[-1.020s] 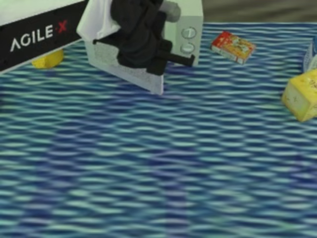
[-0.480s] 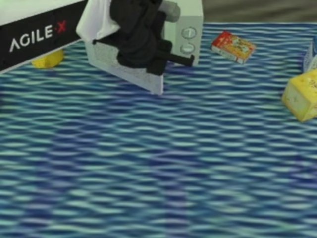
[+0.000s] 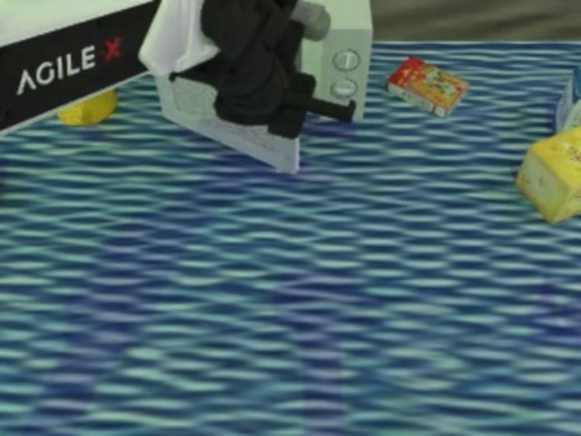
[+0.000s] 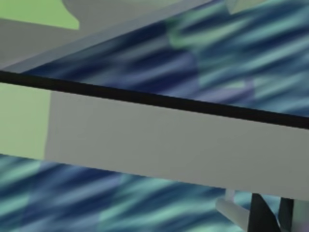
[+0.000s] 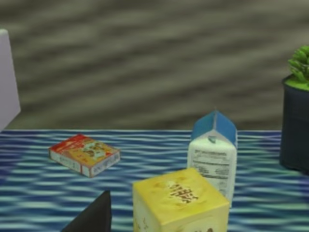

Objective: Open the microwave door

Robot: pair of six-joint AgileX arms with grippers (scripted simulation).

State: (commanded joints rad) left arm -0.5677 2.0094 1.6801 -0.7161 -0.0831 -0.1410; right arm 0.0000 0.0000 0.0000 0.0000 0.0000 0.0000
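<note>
The microwave (image 3: pixel 336 41) is found at the far edge of the tabletop (image 3: pixel 290 300), left of centre, its two knobs (image 3: pixel 345 74) visible on the right front panel. The microwave door (image 3: pixel 241 132) is swung partly outward, its free edge angled toward the near side and its hinge on the left. The left tool (image 3: pixel 272 95) is positioned over the door's upper part, largely covering it. Whether its fingers are apart or clamped on the door cannot be told from the top view; the left wrist view shows only a pale flat panel edge (image 4: pixel 174 140) at very close range.

The step in hand is judged to be the swinging of the door further open. It would be done well by following the door's arc about the left hinge, so that the pull is kept across the panel and not along it, and the oven body is not dragged over the cloth.

The right tool is not seen in the top view. The right wrist view shows a red box (image 5: pixel 84 154), a milk carton (image 5: pixel 213 157), a yellow box (image 5: pixel 178 203) and a potted plant (image 5: pixel 295 121) at the right side of the tabletop. A yellow object (image 3: pixel 88 107) at the far left is partly hidden beneath the left arm. The oven's interior is hidden.
</note>
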